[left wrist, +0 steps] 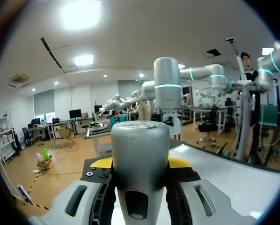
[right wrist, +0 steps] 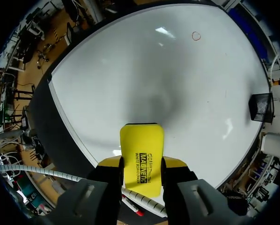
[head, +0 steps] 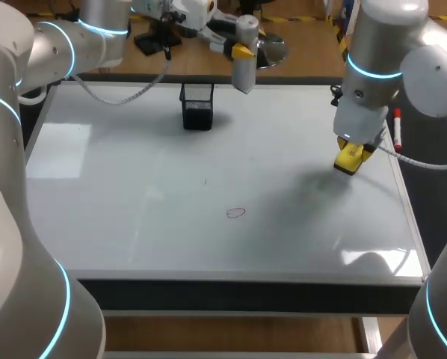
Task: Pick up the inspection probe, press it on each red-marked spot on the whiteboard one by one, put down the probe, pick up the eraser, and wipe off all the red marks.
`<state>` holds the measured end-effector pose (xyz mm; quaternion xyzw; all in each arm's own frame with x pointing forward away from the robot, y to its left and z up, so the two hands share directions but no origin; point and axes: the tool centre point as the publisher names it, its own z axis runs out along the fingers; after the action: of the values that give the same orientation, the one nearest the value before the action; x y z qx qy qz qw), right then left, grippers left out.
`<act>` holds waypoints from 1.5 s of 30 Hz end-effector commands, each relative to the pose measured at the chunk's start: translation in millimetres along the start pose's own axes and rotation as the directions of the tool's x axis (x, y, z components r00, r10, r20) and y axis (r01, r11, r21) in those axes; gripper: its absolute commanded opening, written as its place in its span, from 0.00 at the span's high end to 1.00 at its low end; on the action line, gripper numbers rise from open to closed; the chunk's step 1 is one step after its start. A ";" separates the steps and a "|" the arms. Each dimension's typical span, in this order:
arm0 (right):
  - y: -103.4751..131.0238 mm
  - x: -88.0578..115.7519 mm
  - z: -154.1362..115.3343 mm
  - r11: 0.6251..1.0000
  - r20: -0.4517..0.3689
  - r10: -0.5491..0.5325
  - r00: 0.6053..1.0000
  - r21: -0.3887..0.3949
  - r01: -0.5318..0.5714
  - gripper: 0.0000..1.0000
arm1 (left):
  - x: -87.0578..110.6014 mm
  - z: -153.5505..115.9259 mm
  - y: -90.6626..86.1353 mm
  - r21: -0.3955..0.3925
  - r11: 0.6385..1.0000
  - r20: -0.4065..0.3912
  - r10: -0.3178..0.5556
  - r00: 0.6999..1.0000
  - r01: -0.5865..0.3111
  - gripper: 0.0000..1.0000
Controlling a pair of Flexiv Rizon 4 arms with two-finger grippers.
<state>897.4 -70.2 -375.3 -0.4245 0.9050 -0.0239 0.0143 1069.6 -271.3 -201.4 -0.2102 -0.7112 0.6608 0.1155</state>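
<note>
The left gripper [head: 241,51] is clamped on the probe [head: 244,71] above the board's [head: 96,224] far edge, beside the cup [head: 197,106]. The right gripper [head: 354,152] grips the eraser [right wrist: 141,152] over the right edge. One red mark [head: 236,213] lies near the middle.

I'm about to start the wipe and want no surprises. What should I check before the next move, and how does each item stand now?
1. Eraser clamped from both sides by right tool: ok.
2. Red mark found on whiteboard: ok, one oval.
3. Eraser over the mark: not ok, it is off toward the board's right edge.
4. Probe put down: not ok, left tool grips it.
5. Mesh holder off the wiping path: ok, far side.
6. Further faint marks: cannot tell.
</note>
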 end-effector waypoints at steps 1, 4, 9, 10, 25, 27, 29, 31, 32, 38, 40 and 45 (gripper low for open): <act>-0.4 0.3 -0.5 1.000 -0.001 -0.001 1.000 0.002 0.001 1.00 | 8.4 5.1 -6.0 -0.003 1.000 -0.149 0.016 0.989 -0.017 1.00; -0.4 0.3 -0.5 1.000 -0.001 -0.001 1.000 0.002 0.001 1.00 | 23.4 10.6 -13.9 -0.005 0.999 -0.152 0.034 0.988 -0.035 1.00; -0.4 0.3 -0.5 1.000 -0.001 -0.001 1.000 0.002 0.001 1.00 | 50.8 18.9 -23.3 -0.010 0.999 -0.143 0.043 0.989 -0.045 1.00; -0.4 0.3 -0.5 1.000 -0.001 -0.001 1.000 0.002 0.001 1.00 | 56.9 21.4 -24.7 -0.008 0.999 -0.142 0.044 0.989 -0.046 1.00; -0.4 0.3 -0.5 1.000 -0.001 -0.001 1.000 0.002 0.001 1.00 | 150.8 54.7 -21.4 0.014 0.999 -0.136 0.052 0.989 -0.051 1.00; -0.4 0.3 -0.5 1.000 -0.001 -0.001 1.000 0.002 0.001 1.00 | 163.8 56.5 -20.5 0.014 0.999 -0.135 0.051 0.990 -0.049 1.00; -0.4 0.3 -0.5 1.000 -0.001 -0.001 1.000 0.002 0.001 1.00 | 174.8 57.5 -20.6 0.017 0.999 -0.133 0.051 0.990 -0.049 1.00; -0.4 0.3 -0.5 1.000 -0.001 -0.001 1.000 0.002 0.001 1.00 | 184.8 59.9 -20.3 0.024 0.998 -0.139 0.053 0.989 -0.051 1.00; -0.4 0.3 -0.5 1.000 -0.001 -0.001 1.000 0.002 0.001 1.00 | 190.1 61.4 -19.9 0.023 0.999 -0.142 0.052 0.989 -0.049 1.00; -0.4 0.3 -0.5 1.000 -0.001 -0.001 1.000 0.002 0.001 1.00 | 220.3 80.0 -19.1 0.031 0.999 -0.191 0.040 0.981 -0.035 1.00; -0.4 0.3 -0.5 1.000 -0.001 -0.001 1.000 0.002 0.001 1.00 | 229.0 85.1 -18.3 0.027 0.999 -0.206 0.032 0.978 -0.027 1.00; -0.4 0.3 -0.5 1.000 -0.001 -0.001 1.000 0.002 0.001 1.00 | 250.5 95.4 -15.5 0.028 0.999 -0.219 0.026 0.975 -0.020 1.00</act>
<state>897.1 -70.4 -375.5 -0.4245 0.9050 -0.0239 0.0151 818.6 -243.3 -226.6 -0.3679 -0.6425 0.6101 0.2822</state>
